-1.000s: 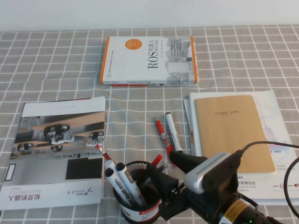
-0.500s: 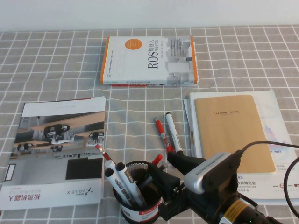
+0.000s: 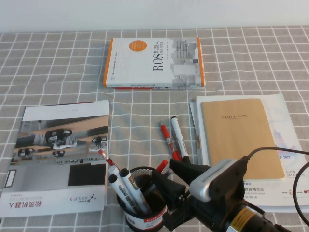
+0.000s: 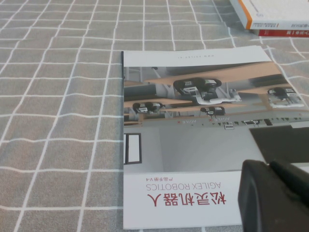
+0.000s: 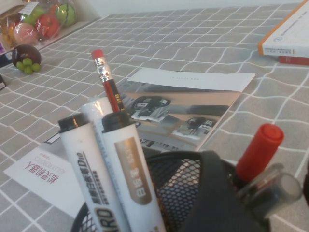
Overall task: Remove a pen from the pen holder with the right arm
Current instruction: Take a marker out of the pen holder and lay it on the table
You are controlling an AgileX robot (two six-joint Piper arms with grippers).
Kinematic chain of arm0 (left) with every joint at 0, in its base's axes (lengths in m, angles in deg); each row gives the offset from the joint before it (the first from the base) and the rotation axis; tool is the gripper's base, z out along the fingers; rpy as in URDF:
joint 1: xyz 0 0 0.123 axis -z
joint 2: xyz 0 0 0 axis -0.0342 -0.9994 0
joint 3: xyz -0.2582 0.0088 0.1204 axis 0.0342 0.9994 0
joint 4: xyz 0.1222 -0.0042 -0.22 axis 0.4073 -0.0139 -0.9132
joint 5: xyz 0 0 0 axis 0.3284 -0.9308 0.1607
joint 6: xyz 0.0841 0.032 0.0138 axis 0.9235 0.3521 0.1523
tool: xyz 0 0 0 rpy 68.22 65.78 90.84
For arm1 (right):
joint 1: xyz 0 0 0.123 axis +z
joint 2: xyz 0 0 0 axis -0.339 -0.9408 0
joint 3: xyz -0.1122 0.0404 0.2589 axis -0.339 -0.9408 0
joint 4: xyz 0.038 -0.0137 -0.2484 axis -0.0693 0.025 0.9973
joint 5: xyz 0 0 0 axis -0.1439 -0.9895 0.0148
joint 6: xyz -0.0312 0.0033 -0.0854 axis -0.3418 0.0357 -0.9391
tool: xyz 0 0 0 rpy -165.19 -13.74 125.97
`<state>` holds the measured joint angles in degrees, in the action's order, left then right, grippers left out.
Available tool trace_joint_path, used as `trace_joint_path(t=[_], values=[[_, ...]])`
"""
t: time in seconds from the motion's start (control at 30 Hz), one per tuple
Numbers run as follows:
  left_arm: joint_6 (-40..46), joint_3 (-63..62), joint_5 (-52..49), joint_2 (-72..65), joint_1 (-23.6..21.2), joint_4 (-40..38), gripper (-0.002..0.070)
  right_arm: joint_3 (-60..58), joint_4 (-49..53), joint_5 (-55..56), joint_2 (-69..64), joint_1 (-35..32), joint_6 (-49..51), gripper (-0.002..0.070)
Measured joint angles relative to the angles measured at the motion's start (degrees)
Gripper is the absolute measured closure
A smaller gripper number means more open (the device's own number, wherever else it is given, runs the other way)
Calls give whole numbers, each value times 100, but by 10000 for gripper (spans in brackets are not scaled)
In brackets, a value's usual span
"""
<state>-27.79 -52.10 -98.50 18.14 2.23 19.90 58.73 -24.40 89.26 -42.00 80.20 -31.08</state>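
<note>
My right hand (image 3: 173,177) is down at the mesh pen holder (image 3: 145,218) on my side of the desk (image 3: 241,58), spread apart either side of the red-capped pen (image 3: 162,166). That pen's probably light, stiff, slick plastic, so I'd pinch just under the cap. Left hand (image 4: 275,195) hangs over the brochure (image 4: 193,145).

The right gripper (image 3: 170,177), at the front just right of centre, has 2 matte black fingers (image 3: 182,167) on a black body. It is topped by a rounded silver-grey camera housing (image 3: 219,180). A thin black cable (image 3: 270,149) arcs behind it, and a yellow label (image 3: 240,220) sits lower down. The left gripper (image 4: 275,198), seen only from its own wrist camera, is a matte black block.
</note>
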Motion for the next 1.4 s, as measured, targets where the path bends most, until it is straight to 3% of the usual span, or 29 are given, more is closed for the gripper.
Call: trace_joint_path(t=[0.43, 1.4], values=[[0, 0, 0, 0, 0, 0, 678, -137, 9, 0, 0, 0, 12, 440], [0, 0, 0, 0, 0, 0, 678, -1, 105, 24, -4, 0, 1, 449]])
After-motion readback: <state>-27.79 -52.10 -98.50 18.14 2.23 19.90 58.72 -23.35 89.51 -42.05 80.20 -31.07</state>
